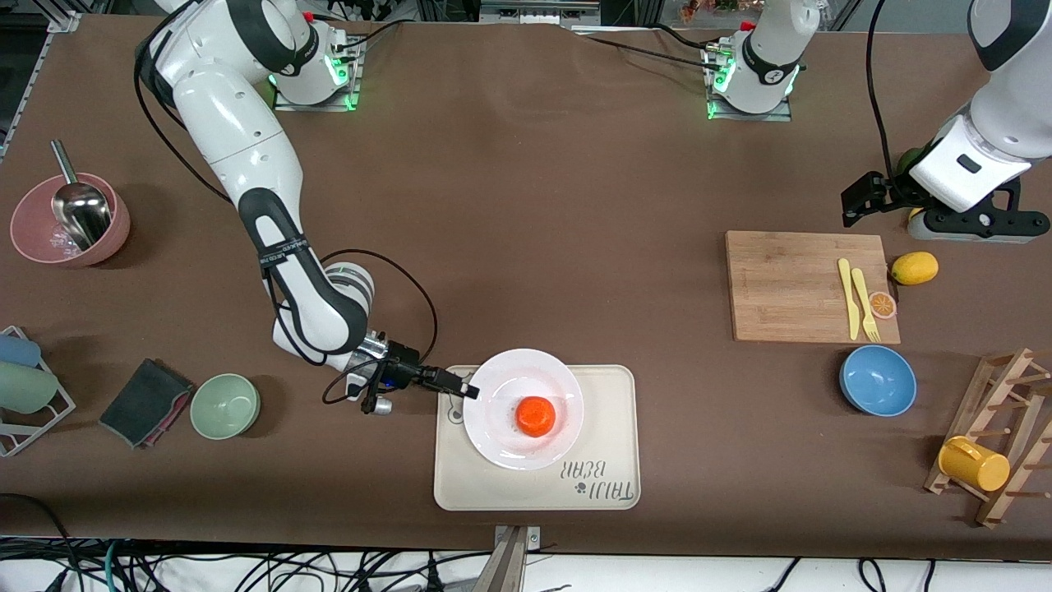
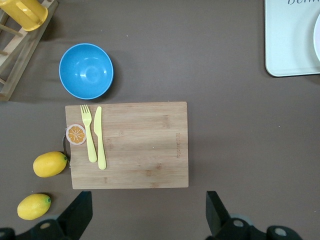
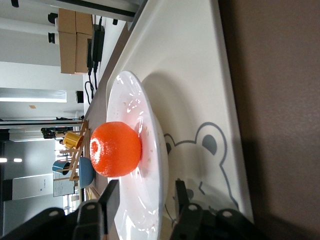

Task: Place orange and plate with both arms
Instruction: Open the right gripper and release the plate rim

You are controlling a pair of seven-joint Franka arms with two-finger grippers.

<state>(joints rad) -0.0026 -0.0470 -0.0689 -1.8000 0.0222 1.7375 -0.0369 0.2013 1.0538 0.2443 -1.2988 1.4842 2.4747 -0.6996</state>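
While the small round bright orange-red orange point(image 1: 535, 416) sits in the shallow well of the round glossy white plate point(image 1: 495, 382), that plate rests flat on the beige rectangular bear tray point(image 1: 612, 386), near the front camera's edge of the table. The right gripper point(image 1: 466, 389) is at the plate's rim on the side toward the right arm's end of the table. In the right wrist view its two fingers point(image 3: 111, 196) stand either side of the rim with a gap showing on each side, so they look parted and not clamping; it appears to have hold of nothing, the plate lying on the tray by its own weight.

The plate looks stiff, smooth and breakable, probably slippery at its glazed edge, so the wide rim is the sensible place to pinch, deep enough that it cannot tip. The orange looks light and firm but free to roll, so any tilt of the plate could send it off.

The left gripper point(image 2: 146, 212) waits high over bare table just beside the light wooden cutting board point(image 1: 789, 284), toward the left arm's end, its fingers spread wide and empty. Two yellow oval lemons point(image 2: 49, 164) lie near it, and a blue bowl point(image 1: 878, 380) sits nearer the front camera than the board.
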